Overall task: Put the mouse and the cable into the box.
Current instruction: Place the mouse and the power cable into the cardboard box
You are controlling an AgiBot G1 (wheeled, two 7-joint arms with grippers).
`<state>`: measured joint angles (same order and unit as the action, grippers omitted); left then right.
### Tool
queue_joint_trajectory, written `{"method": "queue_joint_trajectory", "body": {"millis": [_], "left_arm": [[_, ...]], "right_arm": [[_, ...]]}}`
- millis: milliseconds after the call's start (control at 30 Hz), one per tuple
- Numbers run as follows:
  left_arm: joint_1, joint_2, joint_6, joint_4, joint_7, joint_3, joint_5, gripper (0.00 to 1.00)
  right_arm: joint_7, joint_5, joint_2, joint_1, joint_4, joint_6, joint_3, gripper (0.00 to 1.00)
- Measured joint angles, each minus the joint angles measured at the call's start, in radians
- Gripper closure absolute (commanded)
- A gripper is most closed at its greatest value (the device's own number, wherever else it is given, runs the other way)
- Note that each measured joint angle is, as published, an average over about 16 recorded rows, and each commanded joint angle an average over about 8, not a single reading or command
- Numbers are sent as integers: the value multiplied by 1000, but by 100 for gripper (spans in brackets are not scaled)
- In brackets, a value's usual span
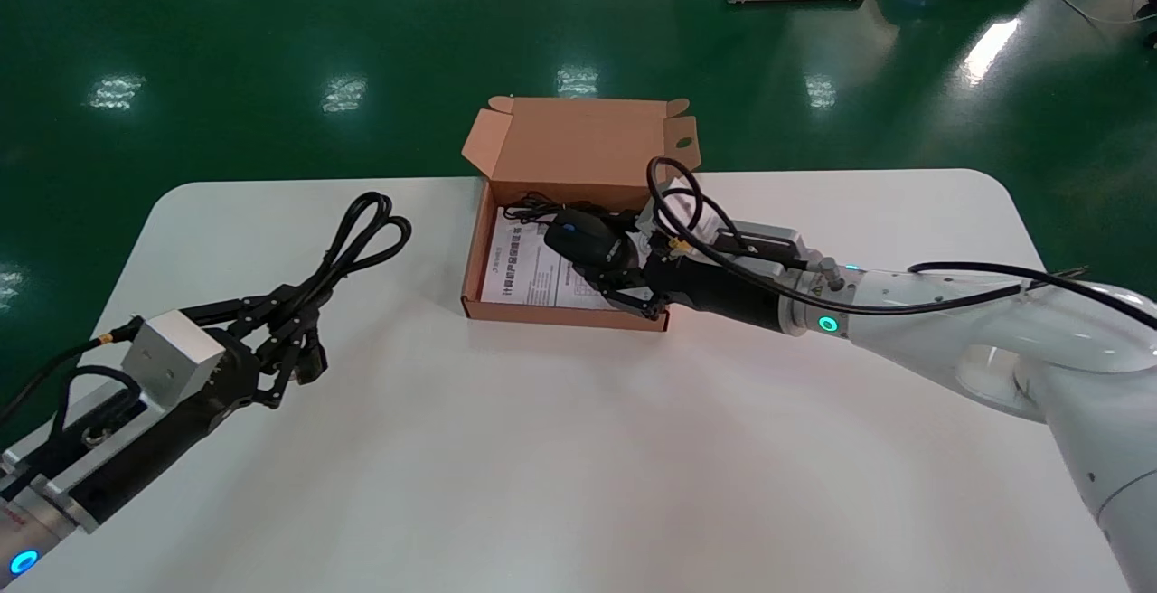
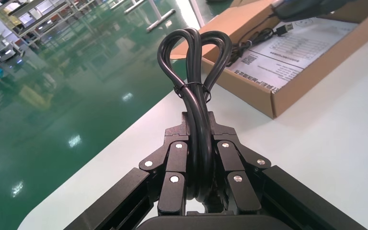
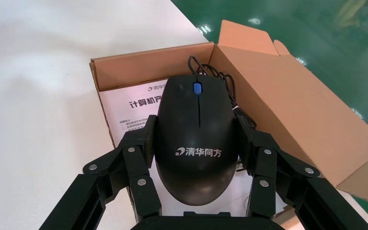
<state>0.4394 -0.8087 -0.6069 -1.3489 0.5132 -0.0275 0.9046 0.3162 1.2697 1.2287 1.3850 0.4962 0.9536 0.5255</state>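
- Mouse [image 3: 196,139]: gripped at both flanks by the right claw [image 1: 610,275], which is closed on the black body. The blue wheel is pointed away from the wrist, toward the left wall of the box [image 1: 542,311].
- A side grip is used so that the underside is left free and the mouse can be set down flat.
- The box stands open on the tabletop [image 1: 578,448], with its lid [image 1: 578,145] raised at the far side. Entry from above and from the near right is therefore unobstructed.
- The mouse is positioned over the box interior, above the printed sheet [image 1: 524,272] on the box floor. Contact with the sheet cannot be confirmed; the mouse appears slightly raised.
- The thin cord [image 3: 215,76] of the mouse lies bunched in the far part of the box, ahead of the mouse.
- The cable [image 2: 191,52], a bundle bound by a thin tie, is clamped near one end by the left claw [image 2: 199,132], which is closed on it. Its loops project beyond the fingertips.
- The cable is held over the left part of the tabletop, well apart from the box. This is judged to be a waiting position until the box is cleared.
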Motion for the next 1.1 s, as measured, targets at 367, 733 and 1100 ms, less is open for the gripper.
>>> {"method": "queue_joint_trajectory", "body": {"millis": [367,733,1100], "left_arm": [[39,42,-45,5,35,24,46,100],[178,12,-144,32,98,136,146,100],[425,-178,-173,196,207,262,260,100]], "right_arm": [[89,-31,33,30,-116,23,-22,0],[134,-64,-9,64,-178,42,-51,0],[123,-99,-107,102,-197,33,-89,0]]}}
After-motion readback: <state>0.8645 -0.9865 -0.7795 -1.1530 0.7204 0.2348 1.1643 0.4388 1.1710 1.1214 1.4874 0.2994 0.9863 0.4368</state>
